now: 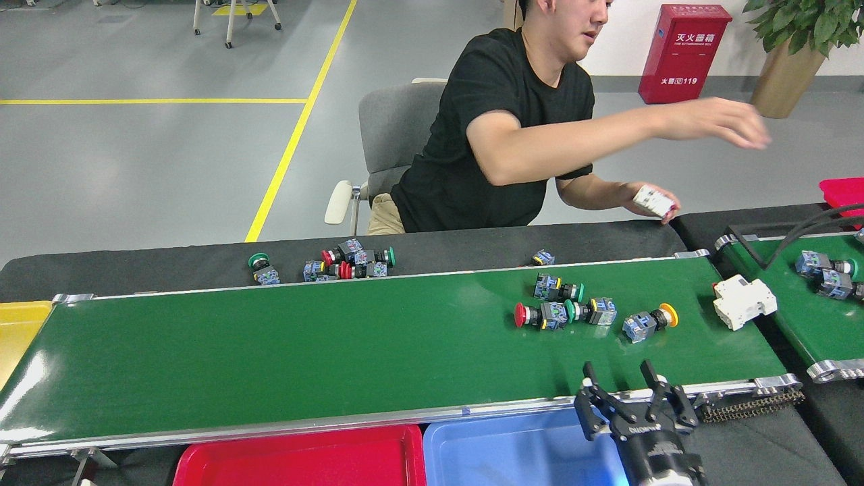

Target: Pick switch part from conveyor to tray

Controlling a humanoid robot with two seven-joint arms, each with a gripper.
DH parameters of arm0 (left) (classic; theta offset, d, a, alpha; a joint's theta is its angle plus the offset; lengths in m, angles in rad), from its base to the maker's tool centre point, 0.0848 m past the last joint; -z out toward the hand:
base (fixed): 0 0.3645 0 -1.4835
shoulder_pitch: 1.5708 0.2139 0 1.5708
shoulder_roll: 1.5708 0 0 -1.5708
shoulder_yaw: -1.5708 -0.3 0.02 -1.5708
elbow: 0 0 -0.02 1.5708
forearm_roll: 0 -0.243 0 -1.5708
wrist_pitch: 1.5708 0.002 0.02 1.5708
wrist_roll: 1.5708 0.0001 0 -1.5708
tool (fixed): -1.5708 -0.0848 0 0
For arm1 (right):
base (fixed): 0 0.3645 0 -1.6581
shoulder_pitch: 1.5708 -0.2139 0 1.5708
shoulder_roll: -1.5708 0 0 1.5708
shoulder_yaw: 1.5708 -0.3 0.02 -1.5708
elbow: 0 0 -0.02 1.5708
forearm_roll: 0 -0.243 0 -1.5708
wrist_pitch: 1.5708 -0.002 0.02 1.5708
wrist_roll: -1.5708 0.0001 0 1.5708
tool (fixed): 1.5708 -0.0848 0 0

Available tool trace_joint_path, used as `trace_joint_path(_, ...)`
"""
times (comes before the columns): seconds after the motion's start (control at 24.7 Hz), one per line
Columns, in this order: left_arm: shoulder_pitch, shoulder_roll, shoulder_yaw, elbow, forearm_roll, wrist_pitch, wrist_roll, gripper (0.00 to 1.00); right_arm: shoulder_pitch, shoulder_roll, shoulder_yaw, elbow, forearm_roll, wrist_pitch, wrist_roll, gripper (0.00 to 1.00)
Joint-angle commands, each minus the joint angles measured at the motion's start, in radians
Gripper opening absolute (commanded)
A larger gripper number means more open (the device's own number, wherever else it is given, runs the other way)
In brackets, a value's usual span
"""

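On the conveyor, right of centre, lies a cluster of switch parts: a red-capped one, two green-capped ones and a yellow-capped one. My right gripper hovers at the conveyor's near rail, just in front of the yellow-capped part, open with nothing between its fingers. Below the rail sit a red tray and a blue tray, the blue one directly left of my right arm. My left gripper is out of view.
A white breaker block rests at the conveyor's right end. A second green belt at right carries more switch parts. A person sits behind, one arm stretched right, the other hand holding a white part. Loose switch parts lie on the black cloth. A yellow tray is at left.
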Motion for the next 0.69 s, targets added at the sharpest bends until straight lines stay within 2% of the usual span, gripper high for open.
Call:
trace_joint_path(0.0, -0.001, 0.003, 0.002, -0.01, 0.003, 0.0, 0.004, 1.0, -0.052, 0.025, 0.029, 0.043, 0.003, 0.022, 0.012, 0.88)
trace_joint_path(0.16, -0.001, 0.004, 0.001, -0.011, 0.003, 0.0, 0.004, 1.0, -0.127, 0.084, 0.073, 0.143, 0.004, 0.022, 0.012, 0.9)
trace_joint_path(0.4, -0.004, 0.007, 0.001, -0.011, 0.003, 0.0, 0.004, 1.0, -0.189, 0.109, 0.082, 0.224, 0.01, 0.021, 0.012, 0.91)
trace_joint_path(0.65, -0.006, 0.009, -0.001, -0.01, 0.003, -0.002, 0.004, 1.0, -0.276, 0.144, 0.081, 0.371, 0.009, 0.013, 0.009, 0.92)
